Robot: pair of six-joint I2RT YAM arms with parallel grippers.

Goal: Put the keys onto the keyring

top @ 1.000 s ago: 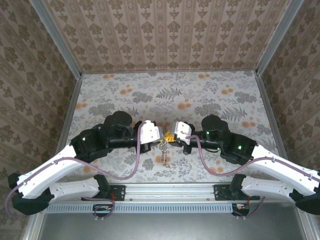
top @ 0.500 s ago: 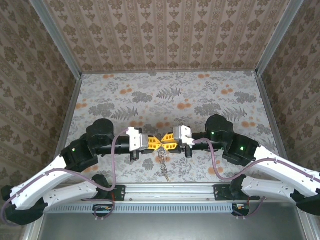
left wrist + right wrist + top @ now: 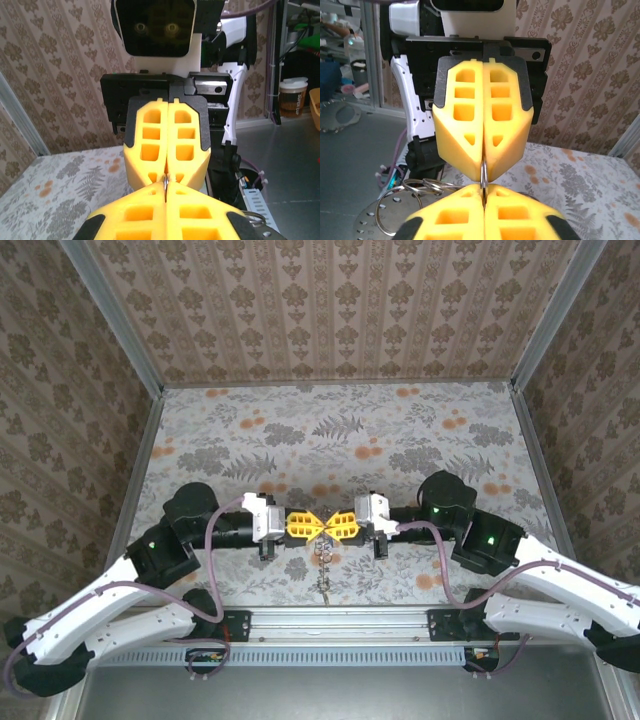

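Note:
My left gripper point(image 3: 314, 526) and right gripper point(image 3: 330, 526) meet tip to tip above the near middle of the table. Both are shut on the same thin metal ring of the keyring point(image 3: 483, 175), which stands edge-on between the two pairs of yellow fingers. In the left wrist view that ring point(image 3: 165, 181) shows as a sliver just ahead of my left gripper point(image 3: 165, 189). From the pinch, the keyring's chain point(image 3: 323, 565) hangs straight down toward the table's front edge. Looped wire rings point(image 3: 415, 186) stick out to the left of my right gripper point(image 3: 483, 189). The keys are hidden.
The floral tablecloth point(image 3: 340, 430) stretches bare behind the grippers, with patterned walls on three sides. A metal rail point(image 3: 330, 620) runs along the near edge just below the hanging chain. Purple cables point(image 3: 215, 550) loop beside both arms.
Both wrists have levelled out and come a little nearer, so the fingers now point straight at each other. The chain hangs higher and closer to the front rail.

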